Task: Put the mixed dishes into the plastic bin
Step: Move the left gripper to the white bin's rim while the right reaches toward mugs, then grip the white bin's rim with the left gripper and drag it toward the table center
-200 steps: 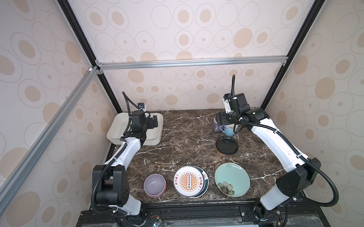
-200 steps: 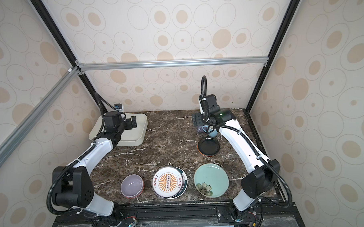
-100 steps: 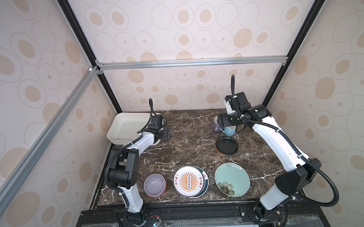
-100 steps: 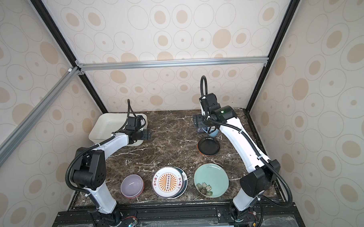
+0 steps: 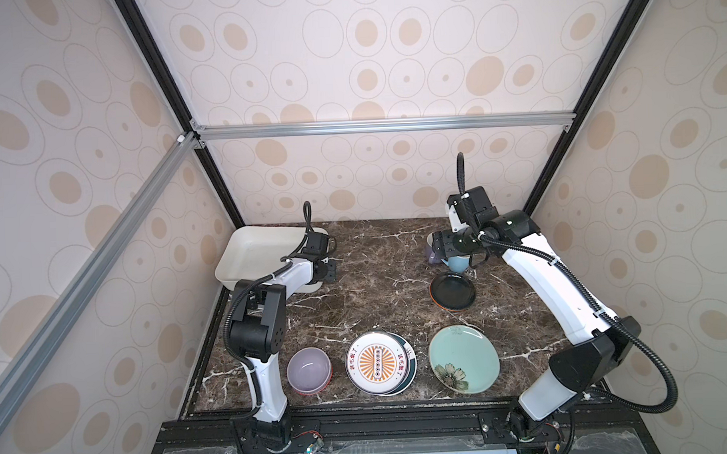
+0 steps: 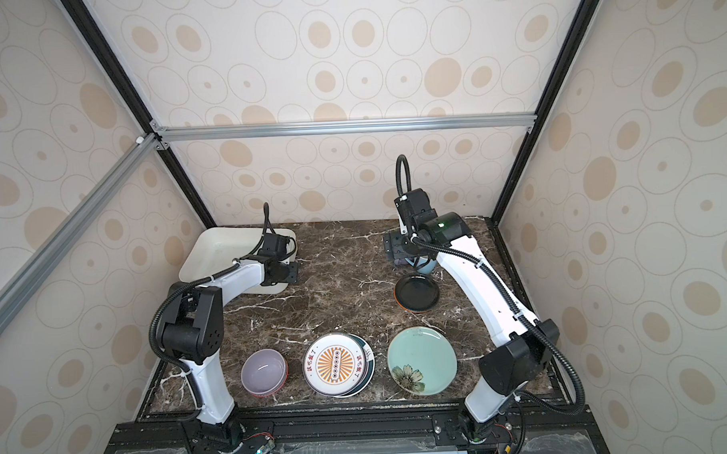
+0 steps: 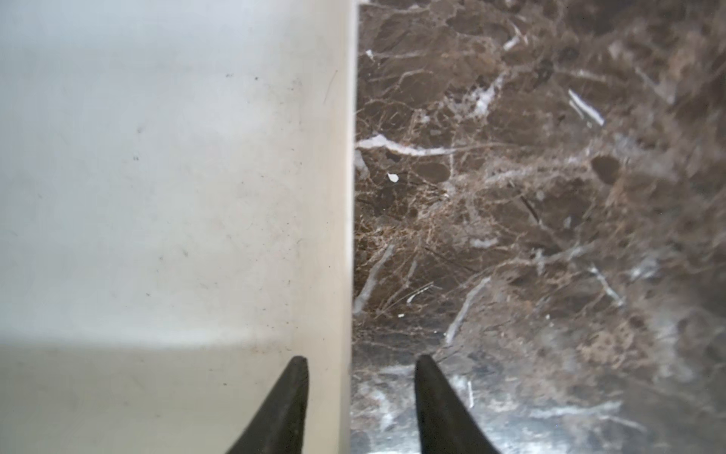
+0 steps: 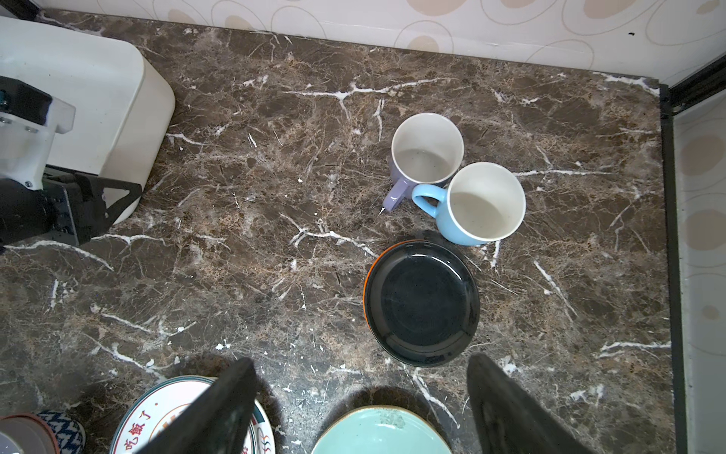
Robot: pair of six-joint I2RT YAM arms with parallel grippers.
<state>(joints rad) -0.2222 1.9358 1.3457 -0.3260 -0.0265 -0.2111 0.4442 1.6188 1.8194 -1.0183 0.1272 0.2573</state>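
The left claw (image 7: 360,357) stood partly open astride the side rim of the plastic bin (image 7: 157,157). One finger (image 7: 292,393) was inside against the wall and the other finger (image 7: 436,393) was outside over the tabletop (image 7: 550,196). A strip of marble showed between that outer finger and the rim, so no grip on the bin could be made out. In both top views the bin (image 5: 250,248) sat at the far left corner of the tabletop, with the left claw (image 5: 328,273) at its inner side. The right claw (image 8: 361,359) was spread wide and held nothing. In a top view it (image 5: 439,246) hung above two mugs near the far right corner, the lavender mug (image 8: 426,149) and the blue mug (image 8: 483,204), which touched each other, both upright. Just beside the blue mug lay the black plate (image 8: 422,302), with an orange plate (image 8: 366,283) showing as a thin rim beneath it. Along the near edge lay the lavender bowl (image 5: 308,369), the sunburst plate (image 5: 377,362) stacked on a dark-rimmed plate (image 5: 411,365), and the mint-green plate (image 5: 462,357). All these dishes lay outside the bin.
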